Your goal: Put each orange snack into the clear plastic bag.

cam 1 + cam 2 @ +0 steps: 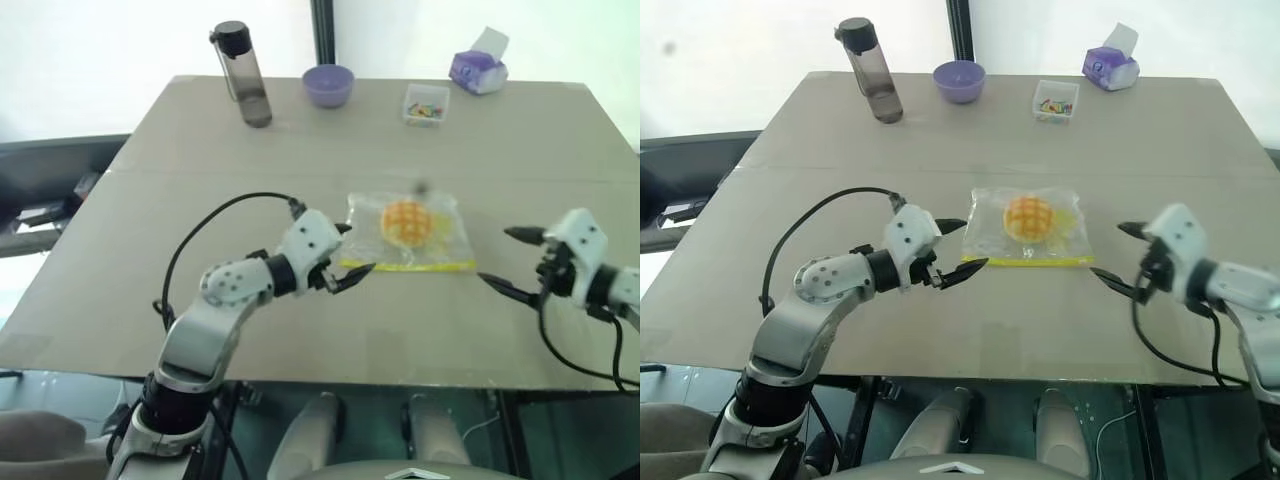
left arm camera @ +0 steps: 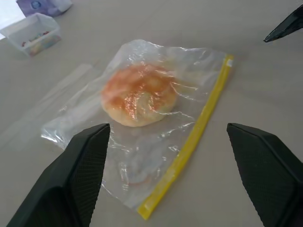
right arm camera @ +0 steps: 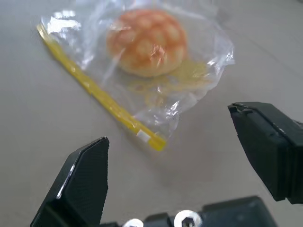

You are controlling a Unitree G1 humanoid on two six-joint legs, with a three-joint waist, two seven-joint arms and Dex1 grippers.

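The orange snack (image 1: 406, 221), a round bun with a grid top, lies inside the clear plastic bag (image 1: 443, 244), which rests flat on the table with its yellow seal strip toward the near edge. My left gripper (image 1: 349, 252) hovers just left of the bag, open, nothing between its fingers. My right gripper (image 1: 510, 261) is off to the bag's right, also open and empty. The left wrist view has the bun (image 2: 138, 94) in the bag (image 2: 142, 165). The right wrist view has the bun (image 3: 147, 41) and the yellow strip (image 3: 102, 97).
At the table's far edge stand a dark water bottle (image 1: 243, 74), a purple bowl (image 1: 328, 85), a small clear box of colourful bits (image 1: 426, 105) and a purple tissue pack (image 1: 479, 70). The table's near edge (image 1: 300, 375) runs below both arms.
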